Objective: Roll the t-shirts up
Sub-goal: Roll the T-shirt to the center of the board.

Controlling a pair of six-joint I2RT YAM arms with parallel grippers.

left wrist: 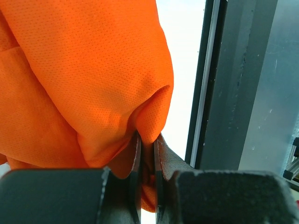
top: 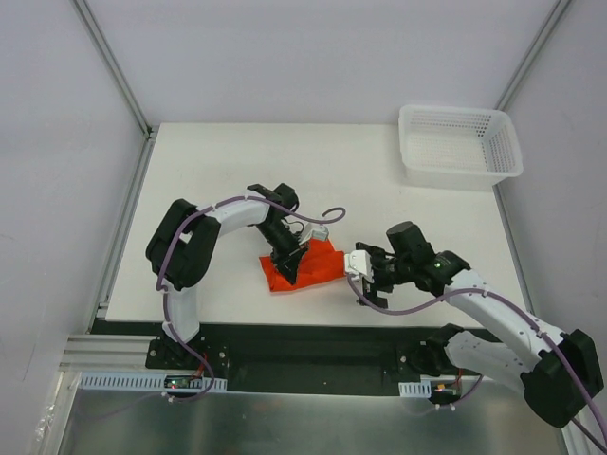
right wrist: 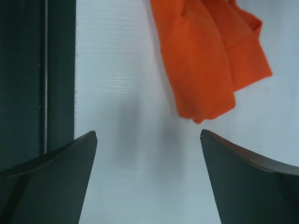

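The left gripper [left wrist: 147, 145] is clenched on a fold of the orange-red t-shirt [left wrist: 84, 84]. The right gripper [right wrist: 148, 135] is spread wide and grasps nothing, the cloth's hem lying apart at its 1 o'clock. In the top view, the bunched t-shirt lies mid-table [top: 237, 161] between both grippers, its long axis running from 8 to 2 o'clock. Only the left wrist view shows the pinch; only the top view shows the mesh basket [top: 460, 142], far at 1 o'clock.
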